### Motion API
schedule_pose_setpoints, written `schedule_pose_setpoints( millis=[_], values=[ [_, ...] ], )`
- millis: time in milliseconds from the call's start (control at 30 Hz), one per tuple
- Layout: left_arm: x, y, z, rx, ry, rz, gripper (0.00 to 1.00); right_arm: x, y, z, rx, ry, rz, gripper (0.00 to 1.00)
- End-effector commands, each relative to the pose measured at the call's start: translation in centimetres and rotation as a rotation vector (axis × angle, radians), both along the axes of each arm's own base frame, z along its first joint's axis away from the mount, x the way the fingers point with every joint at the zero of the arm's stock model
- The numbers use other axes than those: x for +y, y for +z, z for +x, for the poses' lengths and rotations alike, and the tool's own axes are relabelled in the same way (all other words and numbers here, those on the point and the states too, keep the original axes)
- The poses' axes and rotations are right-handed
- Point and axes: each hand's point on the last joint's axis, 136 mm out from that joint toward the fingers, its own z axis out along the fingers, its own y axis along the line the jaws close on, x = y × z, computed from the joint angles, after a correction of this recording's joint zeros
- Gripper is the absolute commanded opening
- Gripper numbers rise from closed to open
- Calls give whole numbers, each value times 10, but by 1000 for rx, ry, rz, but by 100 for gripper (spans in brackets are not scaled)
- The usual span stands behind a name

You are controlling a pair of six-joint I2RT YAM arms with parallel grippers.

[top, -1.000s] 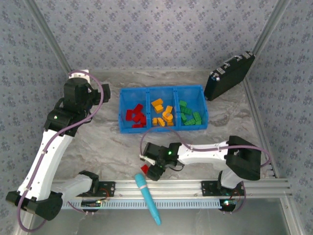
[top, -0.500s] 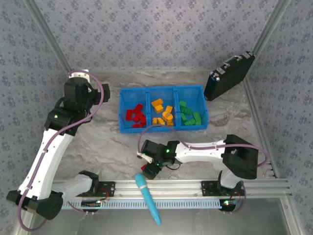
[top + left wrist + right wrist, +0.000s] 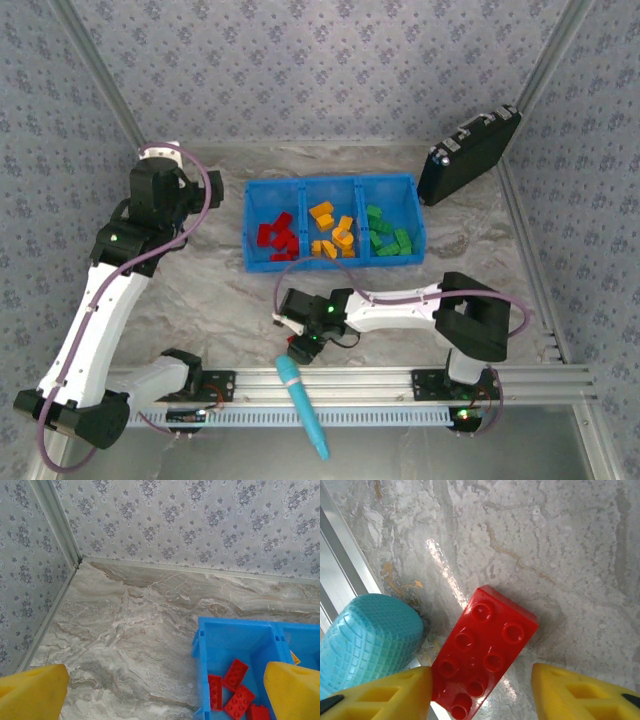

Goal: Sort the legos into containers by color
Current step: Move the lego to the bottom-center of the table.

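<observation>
Yellow fingers of your left gripper [image 3: 162, 690] stand wide open beside the blue bin [image 3: 220, 635]. Your right gripper [image 3: 482, 687] has slid left since before. Its jaws sit open around a red brick [image 3: 485, 645] on the table [image 3: 545, 540], next to the cyan tool [image 3: 367, 635].

No legible text or labels

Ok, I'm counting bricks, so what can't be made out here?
Right wrist view: red brick's near end, cut by the bottom edge and overlapped by the right tool's finger; contact unclear.
Same view: cyan pen, cut by the left edge.
Left wrist view: blue bin, cut by right and bottom edges.
Top view: binned bricks, too small to count.
</observation>
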Motion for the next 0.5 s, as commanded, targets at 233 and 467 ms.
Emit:
schedule_pose_setpoints(
  millis=[233,467],
  values=[
    [2,14,5,-45,3,-11,100,-68,-17,34,-66,-145,-200,44],
    [2,17,3,-55,-2,-24,100,-69,19,48,-96,-206,-106,44]
  ],
)
